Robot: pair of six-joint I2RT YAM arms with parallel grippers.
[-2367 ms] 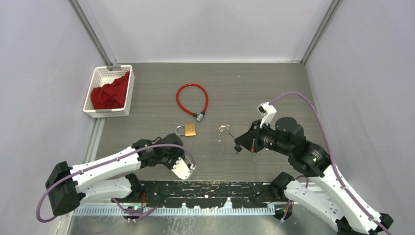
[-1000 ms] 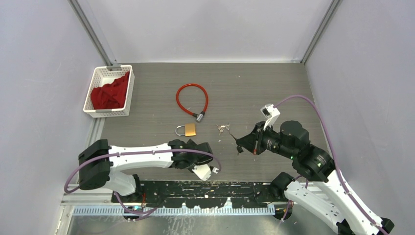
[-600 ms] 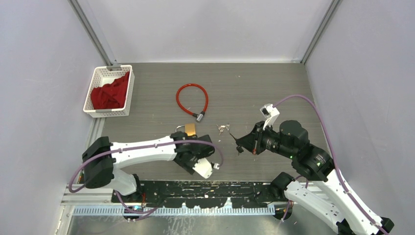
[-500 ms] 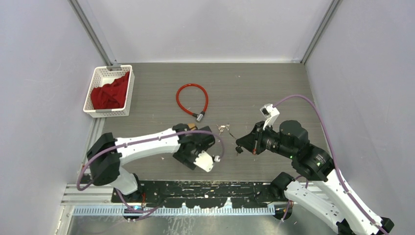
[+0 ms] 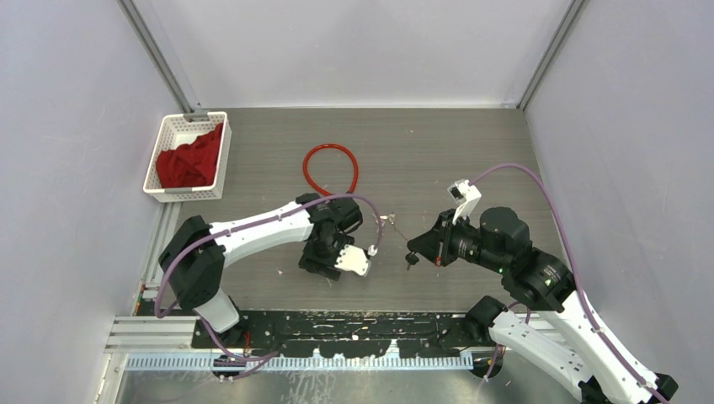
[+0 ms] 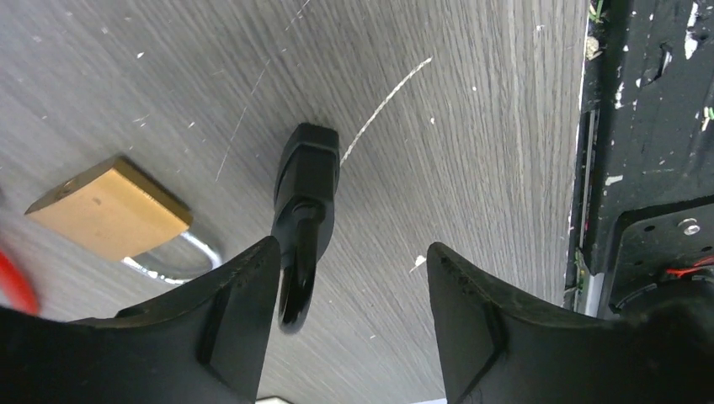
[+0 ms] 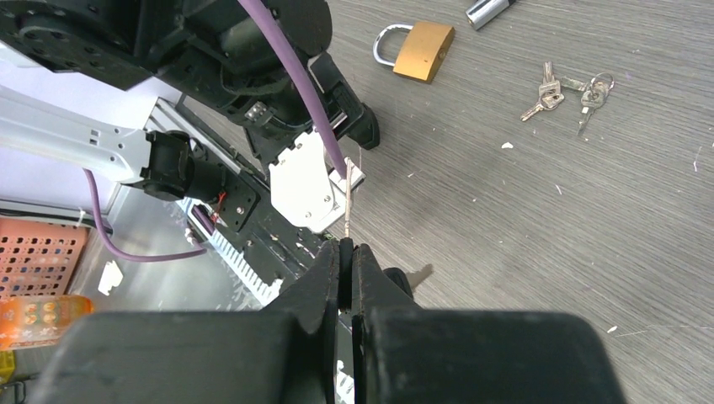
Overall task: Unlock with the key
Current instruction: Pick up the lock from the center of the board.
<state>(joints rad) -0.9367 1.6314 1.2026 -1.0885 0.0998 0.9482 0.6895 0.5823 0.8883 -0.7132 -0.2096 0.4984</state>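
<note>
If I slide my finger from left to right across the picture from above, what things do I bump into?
white basket with a red cloth → red cable lock → bunch of keys → right hand, pinching a key.

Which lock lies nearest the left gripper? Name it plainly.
The black padlock, between the left gripper's open fingers; the red cable lock is coiled farther back.
</note>
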